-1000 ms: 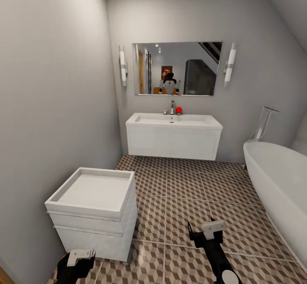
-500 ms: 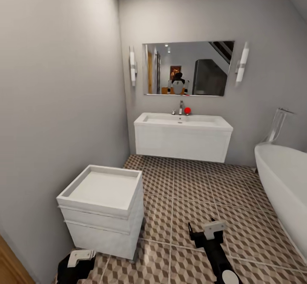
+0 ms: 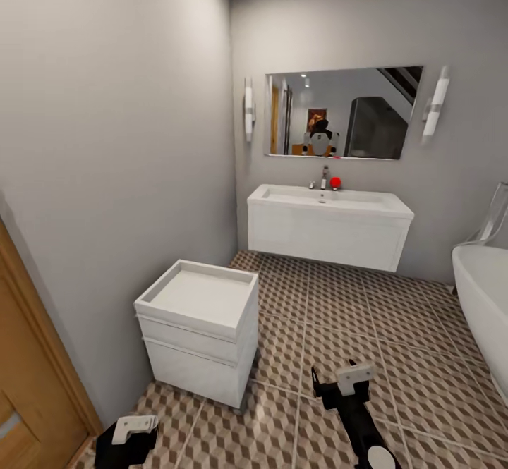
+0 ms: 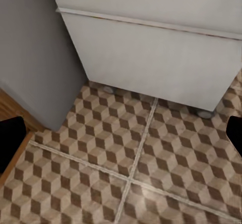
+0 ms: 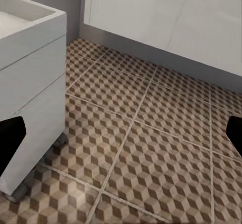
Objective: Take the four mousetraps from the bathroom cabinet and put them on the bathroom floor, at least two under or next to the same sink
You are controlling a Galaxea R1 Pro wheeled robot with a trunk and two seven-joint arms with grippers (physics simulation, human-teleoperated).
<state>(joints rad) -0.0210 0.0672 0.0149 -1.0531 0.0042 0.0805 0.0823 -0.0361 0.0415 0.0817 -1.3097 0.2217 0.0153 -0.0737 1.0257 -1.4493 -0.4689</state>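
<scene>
Sink (image 3: 329, 201) sits on the far wall under the mirror (image 3: 343, 113), above the cube-tile floor (image 3: 367, 314). White boxy unit (image 3: 201, 328) stands by the left wall, orange-brown wood (image 3: 28, 370) at the far left, bathtub (image 3: 487, 293) on the right. We hold left gripper (image 4: 121, 138) and right gripper (image 5: 121, 133) wide, empty, over the tiles.

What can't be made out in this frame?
- Bathtub: cut off by the head view's right edge.
- Orange-brown wood, head view lower left: cut by the edge; door or cabinet unclear.
- Red object beside the sink tap: too small to identify.
</scene>
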